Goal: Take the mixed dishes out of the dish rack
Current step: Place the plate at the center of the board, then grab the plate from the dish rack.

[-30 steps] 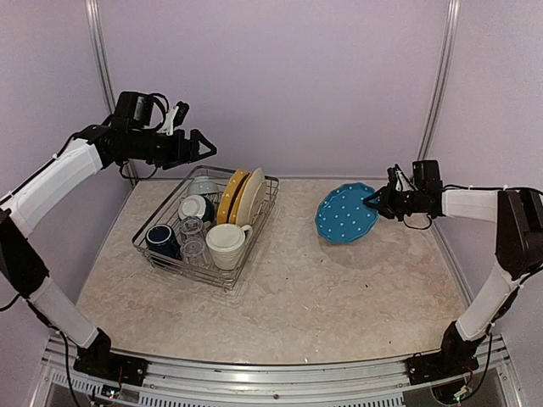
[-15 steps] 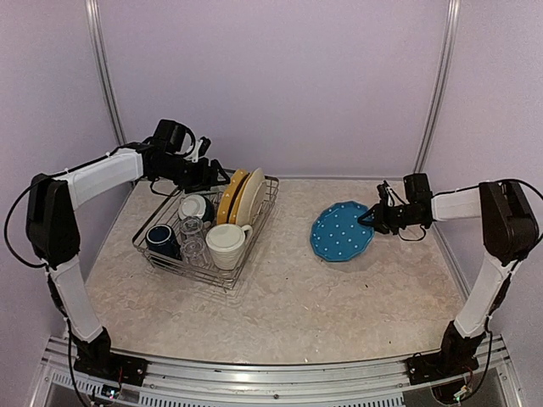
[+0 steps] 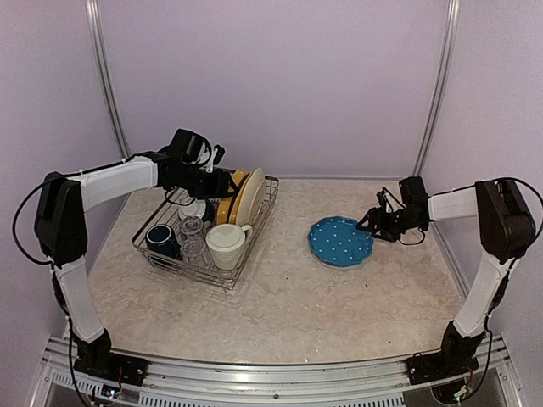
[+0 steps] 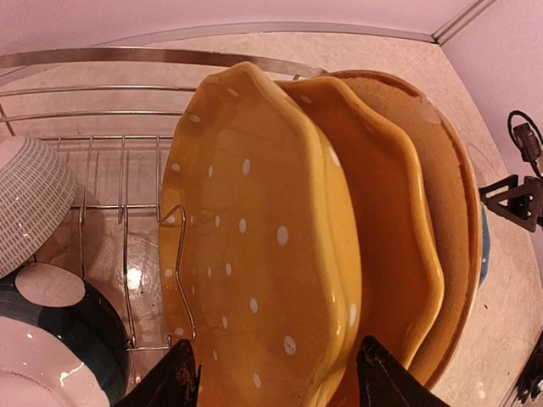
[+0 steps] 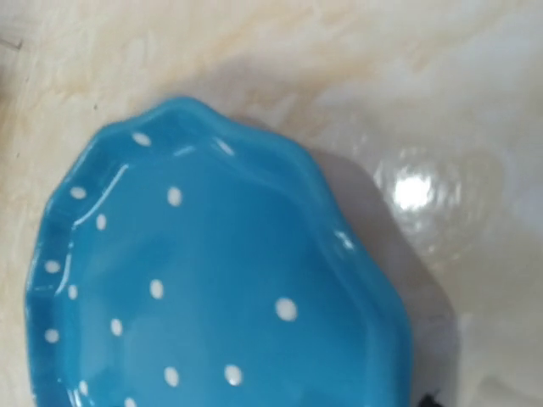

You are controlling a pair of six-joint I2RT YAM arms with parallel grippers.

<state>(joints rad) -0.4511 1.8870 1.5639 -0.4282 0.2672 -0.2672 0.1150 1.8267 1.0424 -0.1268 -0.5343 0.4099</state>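
Now the left end effector (image 4: 278, 375) stands wide, its dark fingers (image 4: 180, 380) either side of a glossy yellow plate (image 4: 254, 246), wavy-rimmed and white-dotted, upright in the wire rack (image 4: 161, 56). The blue plate (image 3: 340, 242), glazed and dotted too, lies flat on the marbled worktop (image 3: 297, 305), its scalloped rim just before the right end effector (image 3: 372, 222). Whether that one grips cannot be told.

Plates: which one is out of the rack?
The blue dotted plate, lying flat on the table; the other plates stand on edge inside the rack.
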